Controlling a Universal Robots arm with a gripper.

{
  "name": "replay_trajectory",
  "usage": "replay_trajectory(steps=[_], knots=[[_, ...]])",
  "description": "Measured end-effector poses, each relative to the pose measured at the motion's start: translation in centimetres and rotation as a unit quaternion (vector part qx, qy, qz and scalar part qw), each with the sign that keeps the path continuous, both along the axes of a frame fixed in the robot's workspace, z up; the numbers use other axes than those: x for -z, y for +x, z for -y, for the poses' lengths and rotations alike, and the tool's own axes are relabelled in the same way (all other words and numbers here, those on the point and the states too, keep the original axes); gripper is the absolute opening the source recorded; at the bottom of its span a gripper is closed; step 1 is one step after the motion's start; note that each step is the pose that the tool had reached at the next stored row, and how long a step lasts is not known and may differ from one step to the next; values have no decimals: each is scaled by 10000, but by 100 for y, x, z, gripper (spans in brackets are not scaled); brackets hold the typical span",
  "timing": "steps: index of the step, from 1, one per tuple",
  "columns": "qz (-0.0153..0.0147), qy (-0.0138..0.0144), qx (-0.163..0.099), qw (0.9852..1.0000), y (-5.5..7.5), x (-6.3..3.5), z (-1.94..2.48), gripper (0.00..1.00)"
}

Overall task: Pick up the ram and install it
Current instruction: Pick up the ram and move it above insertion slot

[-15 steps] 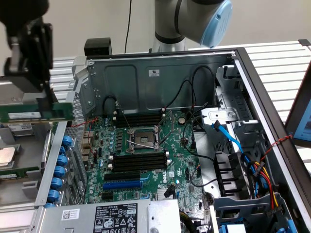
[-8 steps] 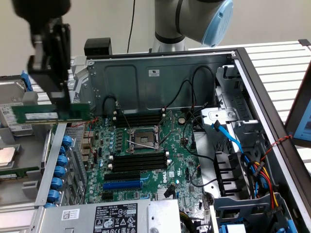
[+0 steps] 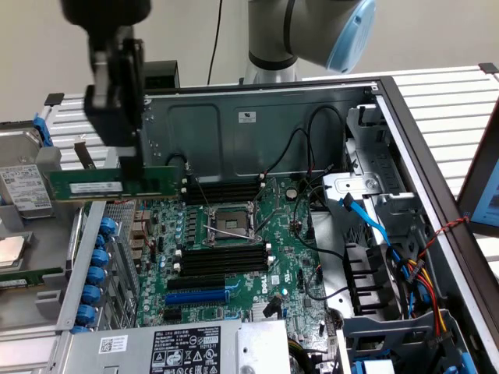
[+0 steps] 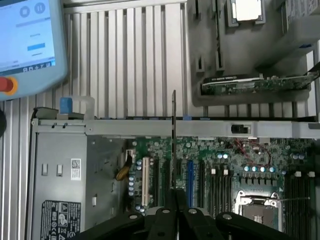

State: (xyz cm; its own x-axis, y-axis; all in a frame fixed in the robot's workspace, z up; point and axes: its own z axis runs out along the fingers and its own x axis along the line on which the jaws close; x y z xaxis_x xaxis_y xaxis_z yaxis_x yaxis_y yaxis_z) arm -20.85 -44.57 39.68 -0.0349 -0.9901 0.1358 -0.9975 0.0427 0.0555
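Gripper (image 3: 130,165), upper left of exterior view: clamped on ram (image 3: 93,187), carried level and edge-down above motherboard (image 3: 290,234), likely for alignment with black slots (image 3: 224,255).

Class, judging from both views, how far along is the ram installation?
Done: the ram is picked up. In hand: the gripper holds it in its fingers, in the air over the motherboard. Left: it sits in none of the black slots yet.
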Motion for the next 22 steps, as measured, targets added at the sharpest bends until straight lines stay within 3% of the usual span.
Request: replay_trajectory(steps=[6, 8, 11, 16, 22], knots=[[4, -112, 0, 9999, 252, 0, -4, 12], [4, -132, 0, 9999, 330, 0, -16, 12], [4, -138, 0, 9999, 424, 1, -53, 12], [4, -138, 0, 9999, 527, 6, -151, 12], [5, -117, 0, 9999, 642, 12, -271, 12]])
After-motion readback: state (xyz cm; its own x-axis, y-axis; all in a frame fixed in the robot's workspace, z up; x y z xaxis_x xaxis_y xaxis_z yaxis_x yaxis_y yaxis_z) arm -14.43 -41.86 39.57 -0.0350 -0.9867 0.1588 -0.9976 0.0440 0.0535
